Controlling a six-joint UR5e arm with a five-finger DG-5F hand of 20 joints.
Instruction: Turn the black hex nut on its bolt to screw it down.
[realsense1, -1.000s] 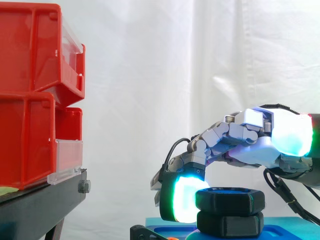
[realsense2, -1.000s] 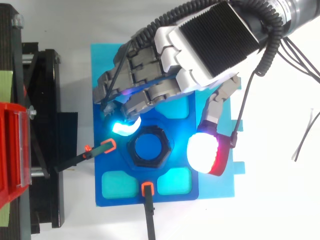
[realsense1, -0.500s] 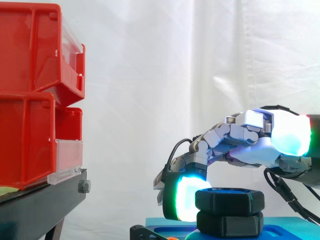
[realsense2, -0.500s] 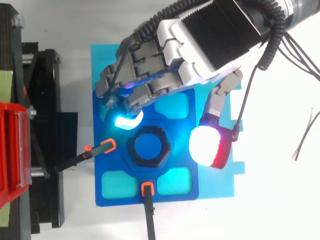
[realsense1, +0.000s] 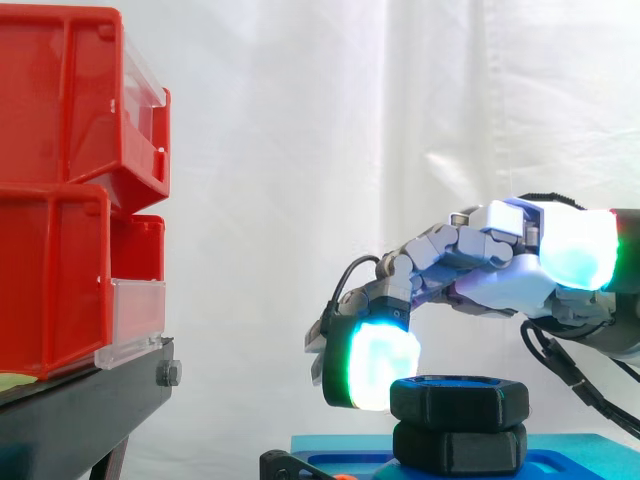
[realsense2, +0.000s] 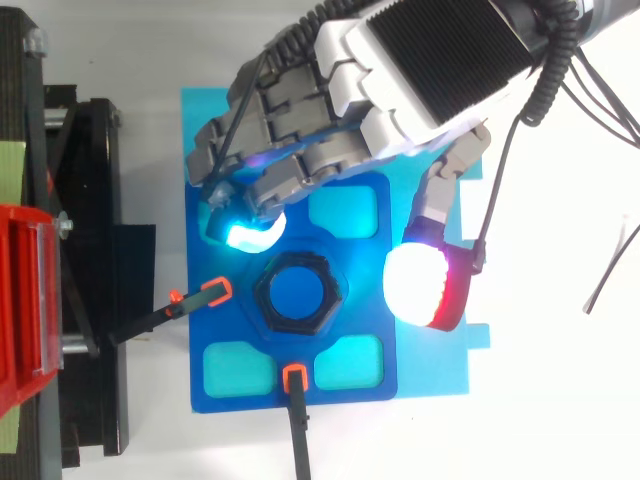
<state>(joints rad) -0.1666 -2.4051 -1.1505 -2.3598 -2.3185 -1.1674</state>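
Observation:
The black hex nut (realsense2: 298, 292) sits on its bolt in the middle of the blue base plate (realsense2: 368, 375); in the side view the nut (realsense1: 459, 399) rests above a second black hex body (realsense1: 459, 447). My hand (realsense2: 400, 75) hovers over the plate's far side, fingers bent downward and spread. A glowing cyan fingertip (realsense2: 243, 232) is up-left of the nut, not touching it. The white-red thumb pad (realsense2: 423, 287) hangs to the nut's right with a gap. In the side view the green-white fingertip (realsense1: 372, 366) is left of the nut, slightly above it. Nothing is held.
Two orange-tipped black clamps (realsense2: 205, 296) (realsense2: 293, 378) hold the plate at its left and front. Red bins (realsense1: 70, 190) stand stacked on a black stand (realsense1: 90, 410) at the left. Thin loose cables (realsense2: 610, 270) lie on the white surface at right.
The hand has lifted and drawn back from the nut; the cyan fingertip moved up and away from its left side, and the thumb pad shifted outward.

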